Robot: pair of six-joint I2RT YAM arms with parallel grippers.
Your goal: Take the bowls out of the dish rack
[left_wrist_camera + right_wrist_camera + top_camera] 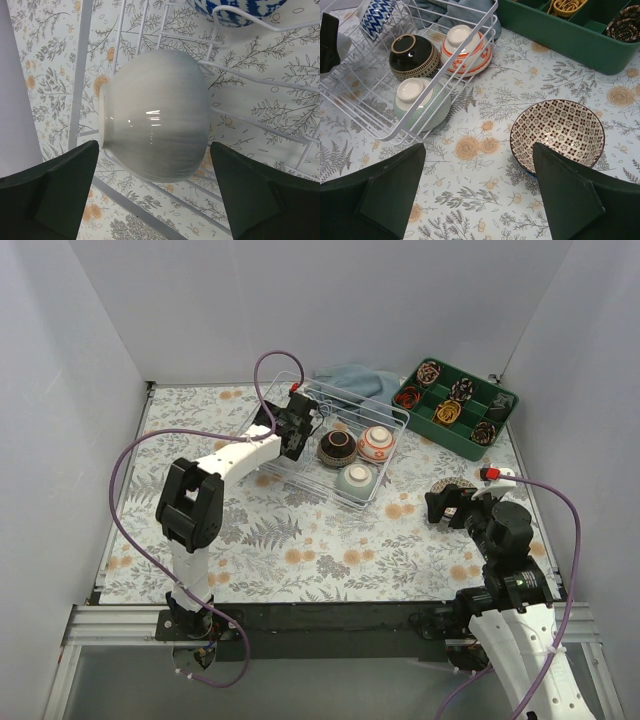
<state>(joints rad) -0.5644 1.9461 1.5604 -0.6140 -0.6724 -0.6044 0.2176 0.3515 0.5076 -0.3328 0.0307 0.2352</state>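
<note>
The white wire dish rack [398,412] stands mid-table. In it lie a dark bowl [337,447], a red-and-white bowl [377,443] and a pale green bowl [356,478], all upside down. My left gripper [297,425] reaches into the rack's left end. In the left wrist view it [154,150] is open, with its fingers either side of a grey-white bowl [155,120] lying on the wires and not touching it. A blue-and-white bowl [240,10] lies beyond. My right gripper [479,150] is open and empty. It hovers beside a brown-patterned bowl [557,132] standing upright on the table.
A green compartmented tray [460,405] with small items stands at the back right. A blue cloth [350,380] lies behind the rack. White walls close in the flowered table on three sides.
</note>
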